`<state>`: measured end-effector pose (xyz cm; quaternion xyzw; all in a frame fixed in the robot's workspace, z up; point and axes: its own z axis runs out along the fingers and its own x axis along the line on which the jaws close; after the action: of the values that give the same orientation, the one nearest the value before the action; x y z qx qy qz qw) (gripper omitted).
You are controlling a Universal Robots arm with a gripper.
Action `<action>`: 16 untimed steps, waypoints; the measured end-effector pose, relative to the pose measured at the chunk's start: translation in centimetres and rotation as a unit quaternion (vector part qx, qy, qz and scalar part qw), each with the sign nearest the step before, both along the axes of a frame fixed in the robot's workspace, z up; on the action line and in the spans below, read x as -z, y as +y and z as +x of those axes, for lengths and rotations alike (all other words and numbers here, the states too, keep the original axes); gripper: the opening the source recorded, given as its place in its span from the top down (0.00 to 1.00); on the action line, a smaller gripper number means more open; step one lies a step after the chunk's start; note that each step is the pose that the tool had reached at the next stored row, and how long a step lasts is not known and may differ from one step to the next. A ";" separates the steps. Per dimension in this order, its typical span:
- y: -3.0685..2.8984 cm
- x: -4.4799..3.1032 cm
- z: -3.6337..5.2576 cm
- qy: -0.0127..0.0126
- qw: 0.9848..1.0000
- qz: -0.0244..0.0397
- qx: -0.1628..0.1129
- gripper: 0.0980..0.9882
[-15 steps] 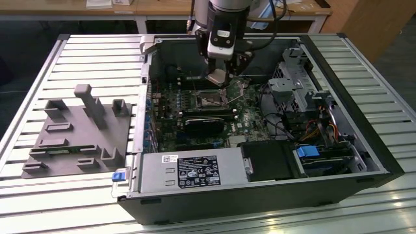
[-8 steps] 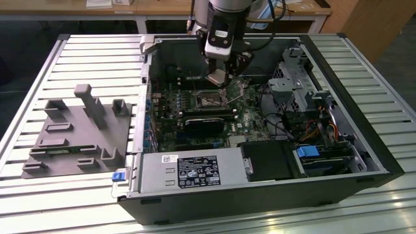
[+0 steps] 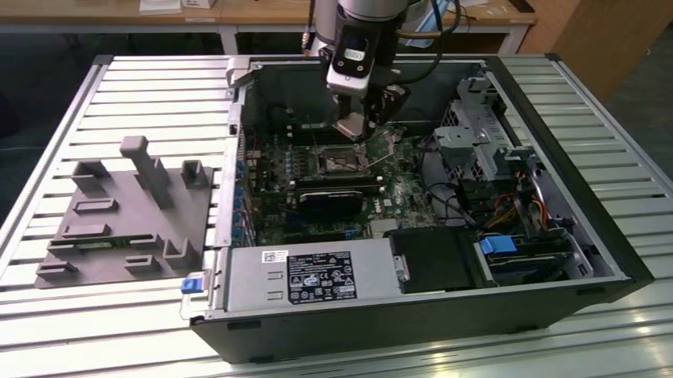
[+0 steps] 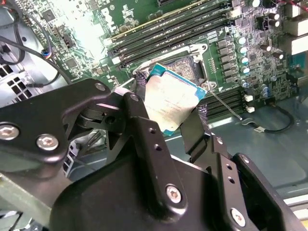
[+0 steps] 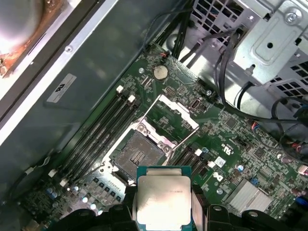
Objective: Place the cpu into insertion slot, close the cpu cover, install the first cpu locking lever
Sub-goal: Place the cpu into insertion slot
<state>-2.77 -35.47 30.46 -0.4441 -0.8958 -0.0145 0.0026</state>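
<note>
Claw (image 4: 168, 103) set wide on the cpu (image 4: 171, 98), one finger (image 4: 140, 96) on each of two opposite edges. Silver-grey top and green rim show in both wrist views. In the first wrist view the cpu (image 5: 163, 199) sits between the gripper (image 5: 163, 212) tips, apart from the board below it.

Insertion slot (image 5: 137, 154) is bare, contact field exposed, nothing seated in it. The cpu cover (image 5: 175, 113) is swung open on the far side of the slot, its square window clear of the socket.

In the second wrist view a thin metal lever (image 4: 225, 105) stands up at an angle just beside the held chip, close to one claw finger. That is the nearest obstruction I can see.

Memory slots (image 5: 96, 134) run along one flank of the slot, with a coin cell (image 5: 160, 72) past the cover. Black cables (image 5: 226, 53) drape from the perforated drive cage (image 5: 269, 38).

Exterior view: gripper (image 3: 358, 126) hangs inside the open computer case (image 3: 589, 236), above the socket (image 3: 342, 163). A black finned block (image 3: 331, 201) lies nearer the camera, with the power supply (image 3: 305, 276) nearer still. A grey fixture tray (image 3: 126, 213) sits on the slatted table (image 3: 105, 331) to the exterior view's left.
</note>
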 end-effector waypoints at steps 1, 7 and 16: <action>0.00 0.01 0.00 0.000 1.000 0.000 0.004 0.51; 0.00 0.10 0.00 0.000 1.000 -0.001 0.025 0.51; 0.00 0.21 0.00 0.000 0.999 -0.001 0.055 0.51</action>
<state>-2.77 -35.47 30.25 -0.4925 -0.8702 -0.0134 0.0013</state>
